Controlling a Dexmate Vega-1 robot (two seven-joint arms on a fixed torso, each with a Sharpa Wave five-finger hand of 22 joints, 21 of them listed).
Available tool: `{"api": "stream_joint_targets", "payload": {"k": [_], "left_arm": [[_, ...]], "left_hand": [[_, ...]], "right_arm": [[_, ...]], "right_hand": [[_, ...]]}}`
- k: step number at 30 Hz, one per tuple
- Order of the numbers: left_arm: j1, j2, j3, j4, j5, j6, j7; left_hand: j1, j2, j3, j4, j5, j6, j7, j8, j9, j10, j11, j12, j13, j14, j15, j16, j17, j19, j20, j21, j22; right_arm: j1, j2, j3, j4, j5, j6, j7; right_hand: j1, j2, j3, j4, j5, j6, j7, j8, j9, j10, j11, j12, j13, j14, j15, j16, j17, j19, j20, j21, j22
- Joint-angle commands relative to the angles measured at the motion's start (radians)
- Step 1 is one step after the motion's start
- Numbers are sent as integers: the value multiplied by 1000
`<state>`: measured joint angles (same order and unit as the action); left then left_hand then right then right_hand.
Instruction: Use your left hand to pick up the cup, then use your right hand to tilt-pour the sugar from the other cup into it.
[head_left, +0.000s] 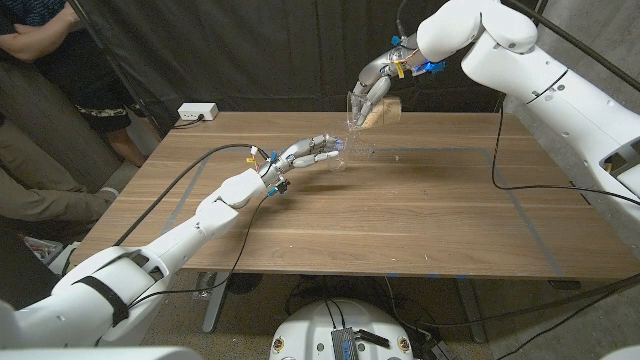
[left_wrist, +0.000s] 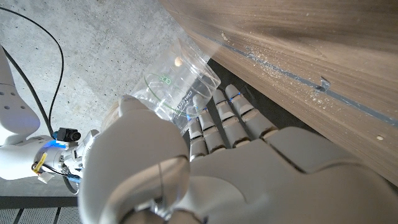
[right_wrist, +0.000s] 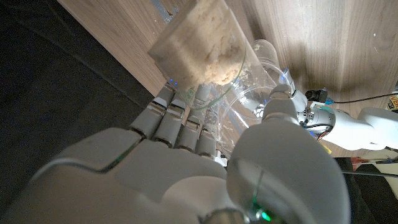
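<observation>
Surface (head_left: 400, 215): wooden, wide bare stretch toward its near edge and to my right; both my hands work near its far edge

Cups, two, both clear plastic:
- empty cup (head_left: 337, 152), gripped in my left hand (head_left: 305, 153), held low over the surface
- sugar cup (head_left: 368, 108), gripped in my right hand (head_left: 378, 75), raised and tilted, mouth down toward the empty cup, just above it

Power strip (head_left: 197, 112), one, white, beyond the far left corner

People (head_left: 45, 60), two, at far left

Left wrist view: scattered sugar grains (left_wrist: 267, 61) on the wood. Right wrist view: pale clumped sugar (right_wrist: 208, 53) packed inside the tilted cup
</observation>
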<state>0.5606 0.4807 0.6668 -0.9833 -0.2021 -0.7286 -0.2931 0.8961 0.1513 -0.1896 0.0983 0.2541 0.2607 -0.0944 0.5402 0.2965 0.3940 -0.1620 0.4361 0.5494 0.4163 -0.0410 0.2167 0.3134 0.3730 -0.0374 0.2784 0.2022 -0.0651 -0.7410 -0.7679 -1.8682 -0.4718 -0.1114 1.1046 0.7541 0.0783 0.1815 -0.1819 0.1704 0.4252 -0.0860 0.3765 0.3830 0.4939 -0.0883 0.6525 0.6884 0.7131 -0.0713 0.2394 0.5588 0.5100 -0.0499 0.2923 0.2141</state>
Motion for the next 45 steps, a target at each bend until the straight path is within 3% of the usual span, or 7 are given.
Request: {"api": "stream_joint_targets", "payload": {"k": [1,13,14,23,30,45], "left_arm": [[-7,-9,3,14,-2,-2,-10],[-16,-26,5,38,-2,-15,-15],[-17,-27,5,40,-3,-16,-16],[-24,-38,6,61,-6,-30,-24],[-25,-40,5,65,-9,-33,-28],[-22,-39,3,61,-8,-37,-24]], "left_hand": [[8,4,2,-1,-6,5,-1,5,3,7,2,5,3,7,-137,-6,3,-2,-5,5,5],[9,3,3,0,-7,4,-1,5,3,6,1,4,3,6,-137,-6,3,-3,-5,4,5],[9,4,3,1,-7,5,-2,6,3,7,1,5,3,7,-138,-6,3,-3,-5,5,5],[10,3,4,1,-7,4,-3,6,3,7,-1,4,3,8,-136,-6,4,-3,-6,5,5],[10,3,4,2,-8,6,-3,7,3,7,0,4,3,6,-136,-7,4,-2,-5,5,5],[11,3,5,3,-9,4,-1,7,2,8,0,4,4,8,-137,-6,4,-3,-5,6,5]], "right_arm": [[11,13,-3,1,-25,17,28],[13,25,-11,3,-50,35,34],[14,26,-11,3,-52,37,35],[19,37,-22,6,-82,60,45],[17,41,-18,9,-89,67,51],[18,45,-19,9,-111,93,66]], "right_hand": [[0,13,47,41,9,9,-1,-1,2,5,-7,-1,5,9,-163,-3,2,-1,-71,0,2],[2,13,48,41,9,10,1,-3,4,9,-2,0,6,11,-163,-3,3,-1,-71,-1,2],[2,13,49,40,9,8,0,-3,4,7,-12,-2,5,11,-163,-4,3,-2,-71,-2,2],[2,13,49,40,10,11,0,-4,5,8,1,-1,7,11,-163,-4,4,0,-70,-2,2],[0,12,49,41,10,11,0,-5,6,11,-10,-2,7,12,-163,-5,5,1,-70,-2,2],[0,13,50,41,10,16,-1,-5,8,16,-4,-2,7,15,-163,-4,6,1,-70,-2,2]]}}
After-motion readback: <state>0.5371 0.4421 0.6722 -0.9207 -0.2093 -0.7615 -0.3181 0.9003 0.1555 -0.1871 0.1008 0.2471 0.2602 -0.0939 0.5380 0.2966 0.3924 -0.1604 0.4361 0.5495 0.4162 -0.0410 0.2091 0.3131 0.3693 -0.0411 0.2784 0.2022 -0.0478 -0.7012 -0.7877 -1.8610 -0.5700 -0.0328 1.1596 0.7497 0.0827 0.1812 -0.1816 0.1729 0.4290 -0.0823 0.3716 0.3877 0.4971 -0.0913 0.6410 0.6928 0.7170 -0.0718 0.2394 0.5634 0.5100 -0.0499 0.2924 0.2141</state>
